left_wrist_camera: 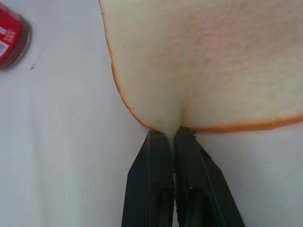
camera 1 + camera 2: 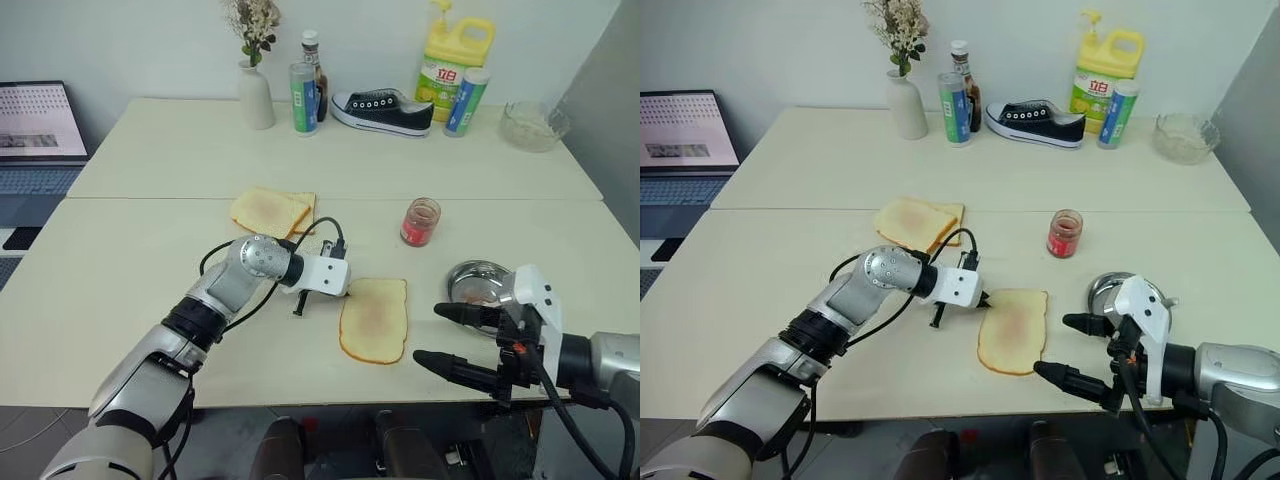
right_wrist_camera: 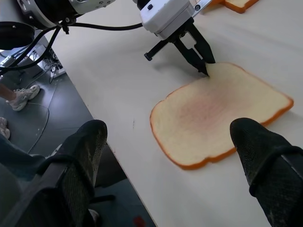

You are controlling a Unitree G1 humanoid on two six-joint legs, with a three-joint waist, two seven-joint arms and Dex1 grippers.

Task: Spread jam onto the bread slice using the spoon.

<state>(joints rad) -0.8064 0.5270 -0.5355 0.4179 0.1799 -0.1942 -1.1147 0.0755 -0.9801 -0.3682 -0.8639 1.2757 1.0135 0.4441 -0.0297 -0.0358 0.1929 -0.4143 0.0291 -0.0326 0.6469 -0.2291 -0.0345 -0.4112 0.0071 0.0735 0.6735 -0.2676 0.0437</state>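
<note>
The bread slice [image 2: 374, 319] lies flat on the pale table [image 2: 130, 290], near the front edge and about in the middle of it. Its face is lightly browned with a faint pinkish patch in the centre, and a tan crust runs around it. The left gripper [image 3: 204, 70] has its two black fingers pressed together, and their tips touch the crust at the corner of the slice that is nearest to the left arm; in the left wrist view the closed fingers [image 1: 161, 179] meet the edge of the bread directly. I can see that corner held between them.

The right gripper [image 2: 438, 336] hangs just beside the other side of the slice, over the front edge of the table, with its fingers spread wide apart and empty. Just behind it a round silver dish [image 2: 477, 281] stands on the table. The small glass jar [image 2: 420, 221] with the red jam [image 2: 418, 226] stands upright farther back, apart from the slice.

Two more slices of bread [image 2: 272, 211] lie stacked behind the left arm. Along the wall stand a white vase with dried flowers [image 2: 254, 92], a dark bottle [image 2: 315, 80], two cans [image 2: 304, 98], a black shoe [image 2: 383, 110], a yellow detergent jug [image 2: 452, 62] and a glass bowl [image 2: 535, 125]. A laptop [image 2: 38, 135] is at the far left
</note>
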